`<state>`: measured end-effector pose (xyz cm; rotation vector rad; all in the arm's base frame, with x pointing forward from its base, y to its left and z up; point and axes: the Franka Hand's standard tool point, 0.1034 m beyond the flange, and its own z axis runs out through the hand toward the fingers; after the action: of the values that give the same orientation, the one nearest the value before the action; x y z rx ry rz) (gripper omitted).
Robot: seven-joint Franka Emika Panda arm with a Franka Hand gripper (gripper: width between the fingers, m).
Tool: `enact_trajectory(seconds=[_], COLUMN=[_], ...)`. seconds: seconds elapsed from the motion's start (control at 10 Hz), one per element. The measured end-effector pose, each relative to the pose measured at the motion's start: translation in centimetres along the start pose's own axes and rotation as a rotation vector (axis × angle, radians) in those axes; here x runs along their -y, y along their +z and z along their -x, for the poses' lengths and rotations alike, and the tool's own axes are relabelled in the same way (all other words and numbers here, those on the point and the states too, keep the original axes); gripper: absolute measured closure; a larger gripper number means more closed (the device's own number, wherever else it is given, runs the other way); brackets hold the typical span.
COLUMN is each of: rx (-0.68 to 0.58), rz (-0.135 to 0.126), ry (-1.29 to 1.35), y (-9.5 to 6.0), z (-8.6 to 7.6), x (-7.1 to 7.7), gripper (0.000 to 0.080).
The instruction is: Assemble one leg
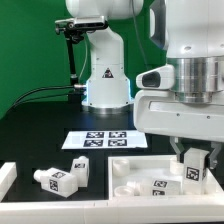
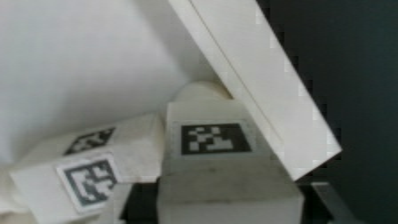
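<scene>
A robotics lab: a white robot arm base on a black counter, green backdrop, a marker board of tags.

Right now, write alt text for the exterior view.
A robot arm's claw reaches down into a white tray-like piece, by a tagged white leg. Two more tagged legs lie on the black table; the marker board lies behind.
</scene>
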<state>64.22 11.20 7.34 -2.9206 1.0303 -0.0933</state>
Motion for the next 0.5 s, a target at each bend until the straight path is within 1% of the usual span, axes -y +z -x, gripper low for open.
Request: enact_trajectory(seconds=[0.1,0.4,0.5], rx=[0.000,0.013,0.042], rz=[0.000,-0.008,-0.012], ry=[0.040,0.421,0.631], y=[0.00,0.00,0.00], z=[-0.03,-0.22,0.01], x=[-0.02,-0.25,-0.24], gripper=[0.0513,0.0513,0.0513])
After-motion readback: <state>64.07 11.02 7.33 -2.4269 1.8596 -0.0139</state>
